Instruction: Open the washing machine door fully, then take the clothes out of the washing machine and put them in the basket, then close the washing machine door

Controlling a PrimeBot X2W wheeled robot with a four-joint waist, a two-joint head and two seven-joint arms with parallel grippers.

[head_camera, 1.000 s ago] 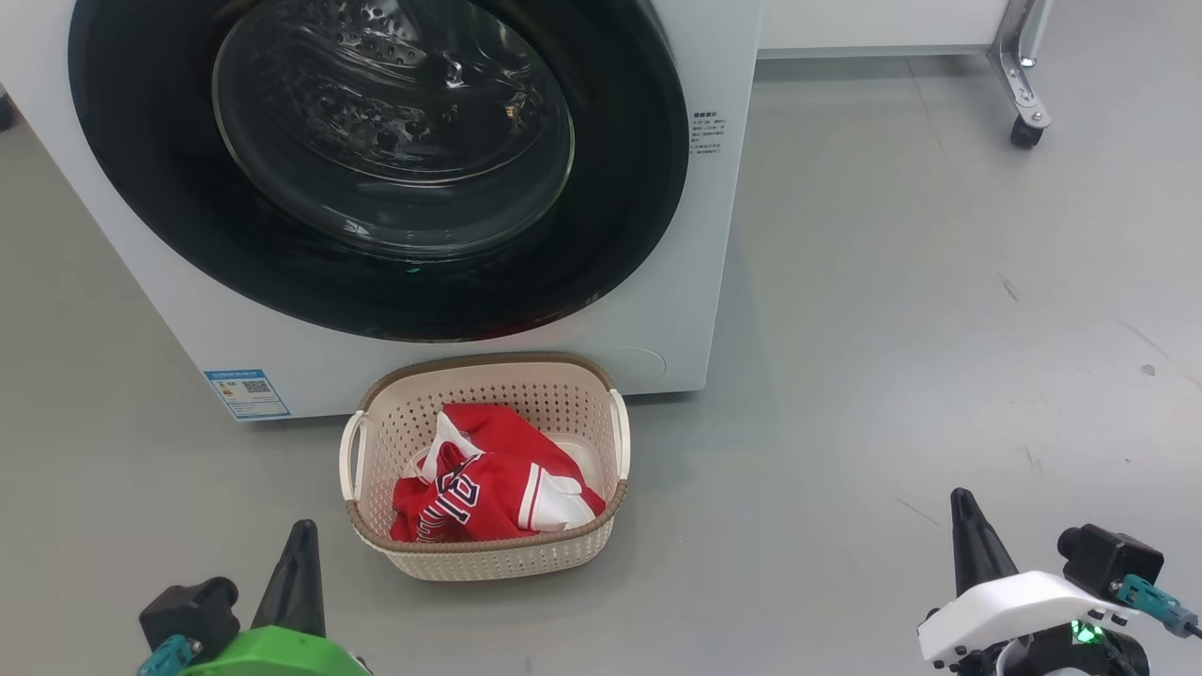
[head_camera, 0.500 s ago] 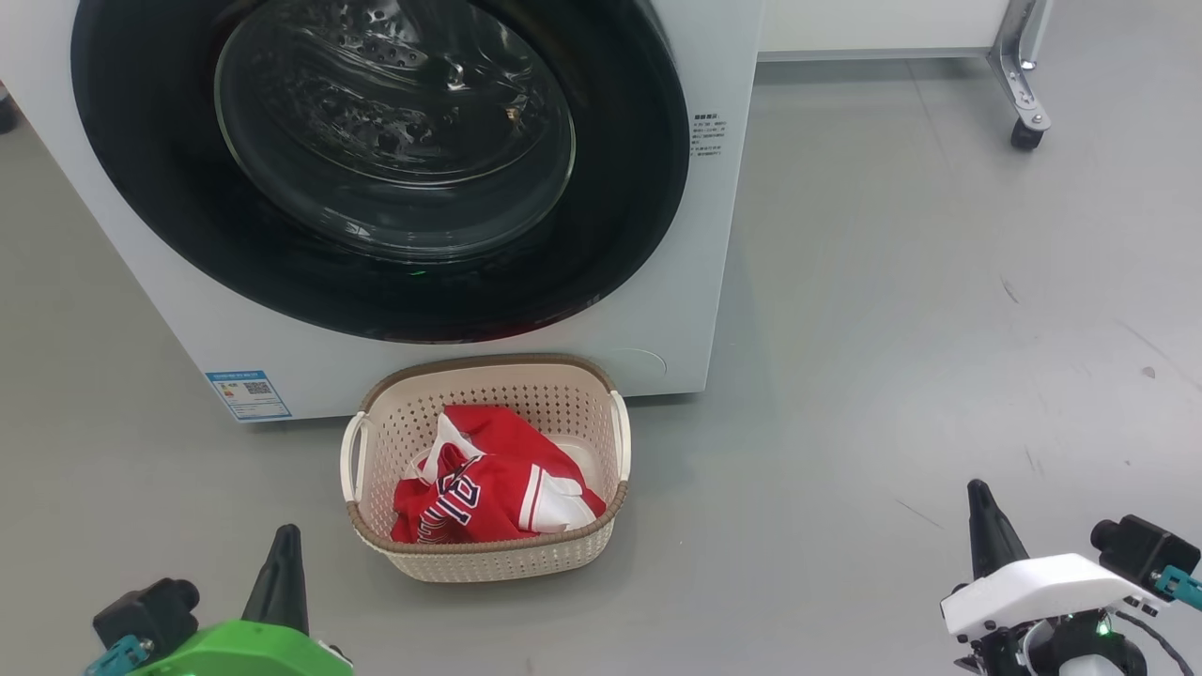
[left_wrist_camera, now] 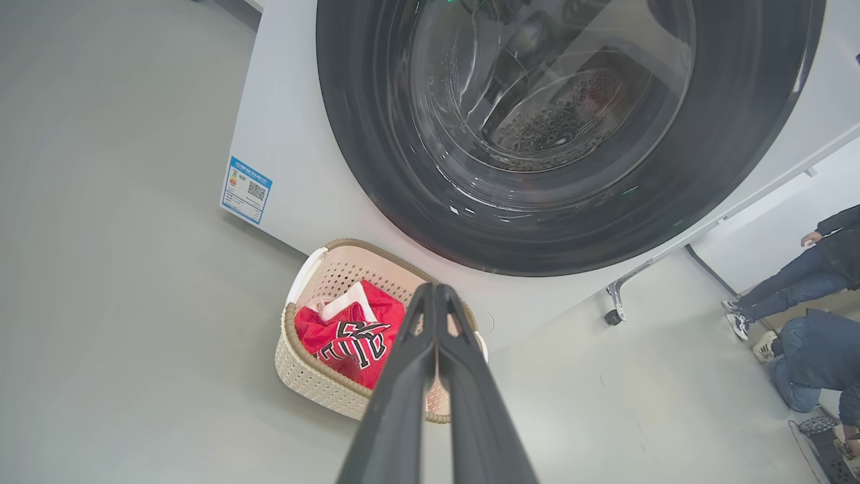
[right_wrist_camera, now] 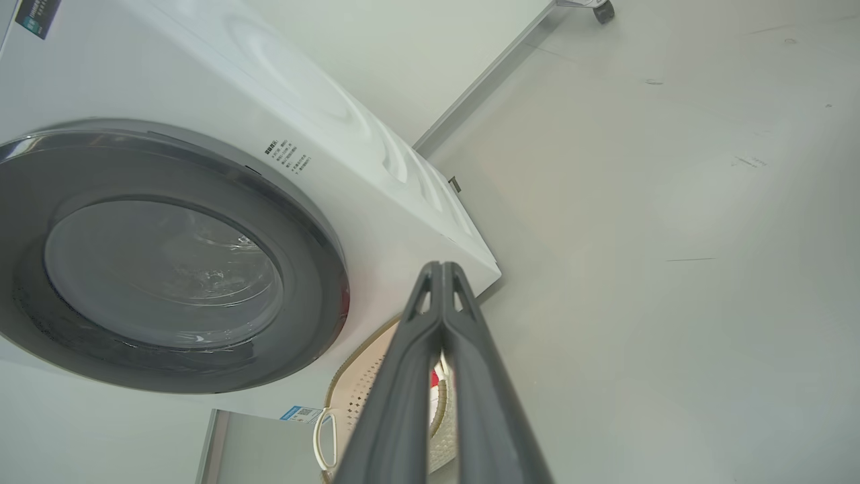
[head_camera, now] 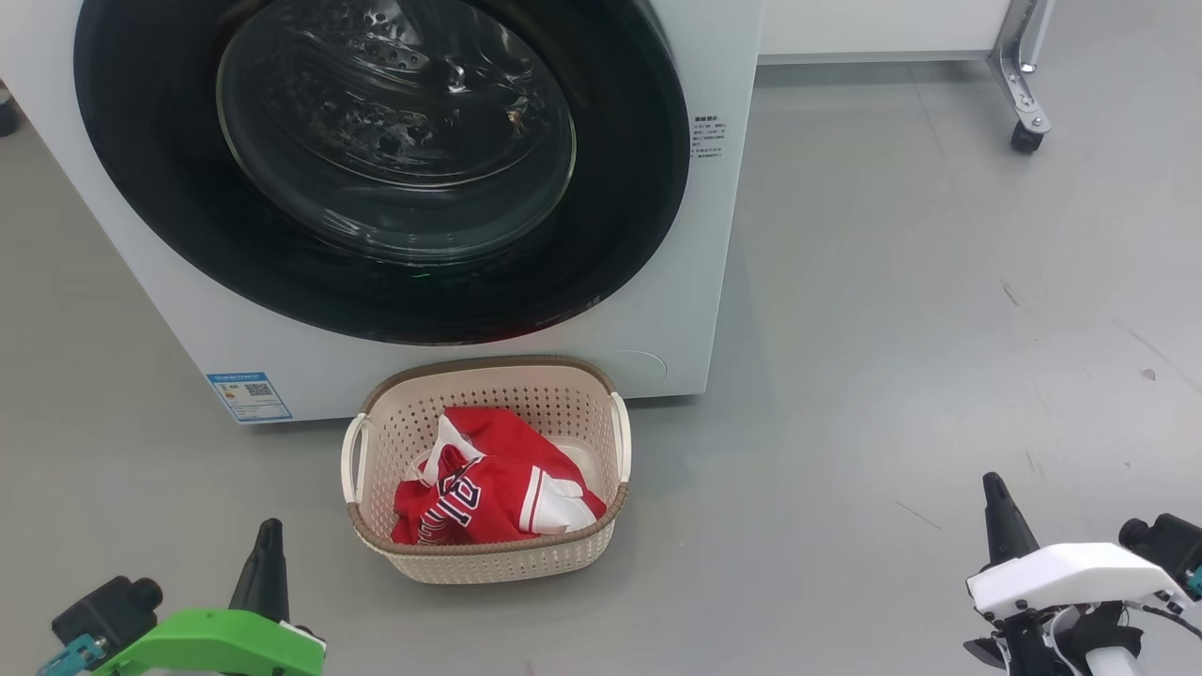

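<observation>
With the washing machine door [head_camera: 385,160] shut at upper left and the clothes [head_camera: 498,493] in the basket [head_camera: 488,361] below it, the job looks done, so the left gripper [head_camera: 269,530] and right gripper [head_camera: 993,488], both pinched closed and empty, need only park.

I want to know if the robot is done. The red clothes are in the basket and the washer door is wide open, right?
Not quite. The door is shut, flat against the washer, as the head view shows. The red clothes are in the basket, as you said.
</observation>
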